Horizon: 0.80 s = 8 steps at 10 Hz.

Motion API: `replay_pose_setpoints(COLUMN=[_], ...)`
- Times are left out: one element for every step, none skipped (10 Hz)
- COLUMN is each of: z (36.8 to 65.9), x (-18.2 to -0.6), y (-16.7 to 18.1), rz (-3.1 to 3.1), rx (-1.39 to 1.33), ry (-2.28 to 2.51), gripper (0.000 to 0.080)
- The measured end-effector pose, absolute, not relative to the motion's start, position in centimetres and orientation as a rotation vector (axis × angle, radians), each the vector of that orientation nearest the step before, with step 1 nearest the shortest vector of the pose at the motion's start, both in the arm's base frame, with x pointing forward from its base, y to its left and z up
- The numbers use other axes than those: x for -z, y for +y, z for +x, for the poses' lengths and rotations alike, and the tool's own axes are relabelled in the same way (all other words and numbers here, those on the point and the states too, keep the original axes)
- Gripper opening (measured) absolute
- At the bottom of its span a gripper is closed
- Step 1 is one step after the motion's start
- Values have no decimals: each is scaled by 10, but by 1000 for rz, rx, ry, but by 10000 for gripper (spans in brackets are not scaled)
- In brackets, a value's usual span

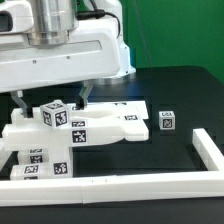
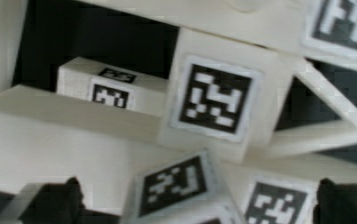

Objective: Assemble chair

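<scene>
Tool: the tool (image 1: 53, 100) is spread wide and grips nothing.
Under tool: joined chair parts (image 1: 95, 128) rise above the counter (image 1: 170, 90), with a tagged cube (image 1: 55, 115) just below the jaws.
Away from tool: a small cube (image 1: 168, 120) sits well apart, and a slotted frame (image 1: 35, 165) lies near.
Progress: probably well along. No finished chair stands, and I cannot tell whether all joints are seated.

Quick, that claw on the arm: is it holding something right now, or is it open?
Gripper: open, its fingers spread wide above the white chair parts, apparently gripping nothing.
</scene>
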<state>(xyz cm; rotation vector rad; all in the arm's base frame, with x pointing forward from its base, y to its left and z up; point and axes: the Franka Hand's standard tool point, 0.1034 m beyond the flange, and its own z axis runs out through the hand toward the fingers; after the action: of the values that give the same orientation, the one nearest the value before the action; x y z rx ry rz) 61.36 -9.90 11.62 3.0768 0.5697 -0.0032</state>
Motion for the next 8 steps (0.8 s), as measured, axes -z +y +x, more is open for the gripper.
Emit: replay_pose_setpoints(z=[613,613,613,613,613,613,613,613], x=[-116,-117,-116,-116,-116,-116,-116,-116], y=[-102,-103,-103,-104,-104,-104,-104,-104], rz=[3055,3023,3013,3019,3026,3027,3062,3076], rx=[4,11,16,15,15,15,14,13], ry=[675,781,802,781,753,749,592,512], gripper=[649,649,649,611,611,420,420,284])
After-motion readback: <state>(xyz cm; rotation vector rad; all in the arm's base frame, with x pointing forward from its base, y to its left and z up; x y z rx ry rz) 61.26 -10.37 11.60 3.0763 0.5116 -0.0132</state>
